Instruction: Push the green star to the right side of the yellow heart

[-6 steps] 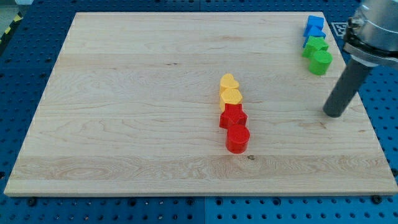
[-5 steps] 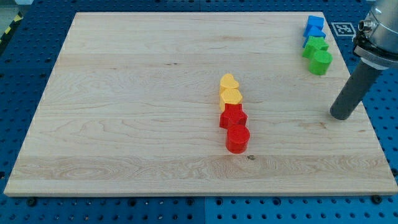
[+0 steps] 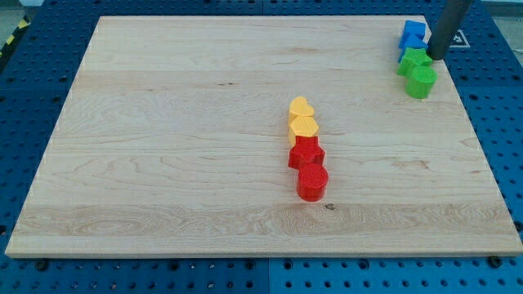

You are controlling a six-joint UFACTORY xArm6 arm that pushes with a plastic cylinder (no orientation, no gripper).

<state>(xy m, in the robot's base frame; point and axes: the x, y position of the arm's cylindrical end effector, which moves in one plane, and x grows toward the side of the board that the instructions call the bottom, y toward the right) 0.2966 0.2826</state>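
Observation:
The green star (image 3: 413,61) lies near the board's top right corner, between a blue block above it and another green block (image 3: 422,82) below it. The yellow heart (image 3: 301,107) is at the middle of the board, at the top of a column of blocks. My tip (image 3: 435,56) stands at the board's right edge, just right of the green star and close to it; I cannot tell whether it touches. The rod runs up out of the view's top.
Two blue blocks (image 3: 413,30) (image 3: 413,45) sit above the green star. Below the yellow heart come a second yellow block (image 3: 304,126), a red star (image 3: 306,153) and a red cylinder (image 3: 312,182). The wooden board (image 3: 163,122) lies on a blue perforated table.
My tip has moved from the board's right edge, lower down, toward the view's top, and now stands beside the green star. No block has moved.

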